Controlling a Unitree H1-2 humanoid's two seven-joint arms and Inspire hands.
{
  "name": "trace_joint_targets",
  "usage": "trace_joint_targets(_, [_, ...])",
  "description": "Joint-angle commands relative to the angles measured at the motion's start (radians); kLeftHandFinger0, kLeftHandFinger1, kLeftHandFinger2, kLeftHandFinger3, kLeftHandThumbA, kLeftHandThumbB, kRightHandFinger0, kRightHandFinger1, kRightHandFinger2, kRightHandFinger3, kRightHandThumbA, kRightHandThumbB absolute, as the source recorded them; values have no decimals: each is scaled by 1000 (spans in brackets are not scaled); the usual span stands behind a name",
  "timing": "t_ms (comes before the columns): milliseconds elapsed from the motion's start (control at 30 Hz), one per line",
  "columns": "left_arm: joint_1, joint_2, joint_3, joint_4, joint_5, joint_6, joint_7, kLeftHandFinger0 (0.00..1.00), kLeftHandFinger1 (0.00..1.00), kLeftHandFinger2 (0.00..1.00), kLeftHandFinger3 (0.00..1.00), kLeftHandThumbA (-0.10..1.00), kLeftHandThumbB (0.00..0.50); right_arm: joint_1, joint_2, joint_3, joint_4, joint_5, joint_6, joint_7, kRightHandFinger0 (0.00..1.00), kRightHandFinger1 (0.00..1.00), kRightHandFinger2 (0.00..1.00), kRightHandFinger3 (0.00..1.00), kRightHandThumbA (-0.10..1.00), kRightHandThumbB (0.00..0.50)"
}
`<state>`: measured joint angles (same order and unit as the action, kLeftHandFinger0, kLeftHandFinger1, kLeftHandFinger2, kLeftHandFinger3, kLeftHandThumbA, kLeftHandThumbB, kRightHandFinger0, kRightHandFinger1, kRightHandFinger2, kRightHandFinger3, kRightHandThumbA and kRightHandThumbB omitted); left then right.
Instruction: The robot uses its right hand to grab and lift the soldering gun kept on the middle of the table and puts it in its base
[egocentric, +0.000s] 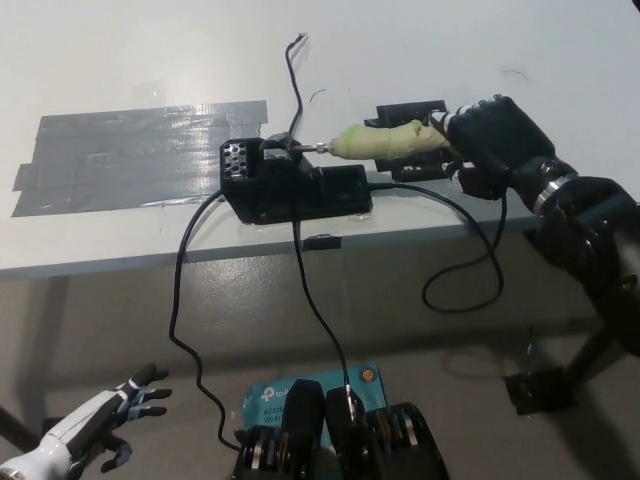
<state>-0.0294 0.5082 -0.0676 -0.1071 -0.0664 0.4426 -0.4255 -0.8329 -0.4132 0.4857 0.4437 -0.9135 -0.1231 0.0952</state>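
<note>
While the right hand (492, 137) grips the soldering gun (385, 141) with closed fingers, tip at the base (290, 185), insertion is under way and calls for sliding it further in; the left hand (95, 425) hangs open well below the base.

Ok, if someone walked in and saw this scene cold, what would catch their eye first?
Probably the pale green-handled soldering gun, gripped at its rear by the black right hand and held level over the white table, its metal tip at the black base unit. Next, the wide patch of grey duct tape on the table's left. The white left hand rests low at the lower left, fingers spread.
</note>
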Motion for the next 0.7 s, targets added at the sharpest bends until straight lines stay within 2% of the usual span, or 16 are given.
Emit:
trace_joint_targets(0, [1, 20, 5, -23, 3, -4, -4, 873, 920, 938, 1000, 1000, 134, -92, -24, 12, -31, -33, -45, -5, 0, 53, 420, 339, -100, 0])
trace_joint_targets(33, [0, 23, 2, -22, 5, -9, -6, 880, 929, 950, 1000, 1000, 128, -101, -19, 13, -32, -28, -58, -16, 0, 5, 371, 276, -32, 0])
trace_joint_targets(67, [-2, 21, -2, -21, 9, -14, -6, 879, 932, 956, 1000, 1000, 118, -118, -16, 18, -33, -32, -78, -30, 0, 9, 395, 199, -42, 0])
trace_joint_targets(100, [-2, 21, -1, -23, 8, -12, -7, 871, 926, 959, 1000, 1000, 118, -126, -11, 20, -45, -36, -64, -11, 0, 23, 420, 198, -54, 0])
trace_joint_targets(133, [-3, 23, -2, -23, 7, -14, -9, 879, 930, 961, 1000, 1000, 124, -133, -5, 22, -45, -38, -61, -8, 0, 23, 416, 124, 14, 0])
trace_joint_targets(167, [-5, 23, -4, -23, 7, -13, -10, 904, 945, 968, 1000, 1000, 128, -138, -3, 25, -50, -40, -55, 1, 0, 31, 425, 120, 27, 0])
trace_joint_targets(200, [-5, 24, -4, -17, 4, -21, -13, 915, 948, 969, 1000, 1000, 111, -149, 4, 35, -57, -52, -49, 11, 0, 3, 389, 79, 44, 0])
trace_joint_targets(267, [-7, 25, -6, -12, 7, -30, -13, 919, 947, 966, 1000, 1000, 111, -155, 6, 48, -66, -62, -56, 9, 0, 1, 386, 90, -26, 0])
trace_joint_targets(300, [-7, 24, -5, -13, 6, -34, -12, 902, 938, 958, 1000, 1000, 107, -159, 3, 60, -63, -76, -73, -8, 0, 0, 338, 162, -97, 11])
trace_joint_targets(333, [-8, 24, -6, -12, 4, -35, -14, 901, 939, 957, 1000, 1000, 111, -154, 3, 62, -77, -77, -71, 1, 0, 0, 270, 203, -100, 8])
trace_joint_targets(367, [-9, 25, -7, -13, 5, -33, -14, 900, 939, 956, 1000, 1000, 112, -153, 4, 64, -79, -76, -67, 8, 0, 0, 229, 195, -100, 5])
trace_joint_targets(400, [-12, 34, -15, -21, 15, -28, -17, 889, 944, 970, 1000, 1000, 109, -148, 5, 69, -72, -88, -59, 6, 0, 0, 207, 256, -85, 0])
trace_joint_targets(533, [-16, 36, -17, -24, 14, -20, -18, 860, 923, 960, 1000, 1000, 103, -146, -17, 89, -65, -132, -72, -13, 0, 0, 166, 259, -34, 0])
trace_joint_targets(567, [-18, 35, -17, -26, 15, -19, -18, 857, 924, 962, 1000, 1000, 101, -147, -22, 88, -62, -133, -75, -13, 0, 0, 170, 342, -43, 6])
trace_joint_targets(600, [-17, 35, -17, -28, 15, -19, -17, 856, 924, 962, 1000, 1000, 100, -147, -25, 88, -58, -132, -79, -20, 0, 0, 161, 377, -56, 2])
trace_joint_targets(667, [-19, 32, -15, -31, 13, -10, -17, 859, 924, 957, 1000, 1000, 83, -155, -46, 95, -40, -143, -107, -48, 0, 0, 154, 328, -100, 0])
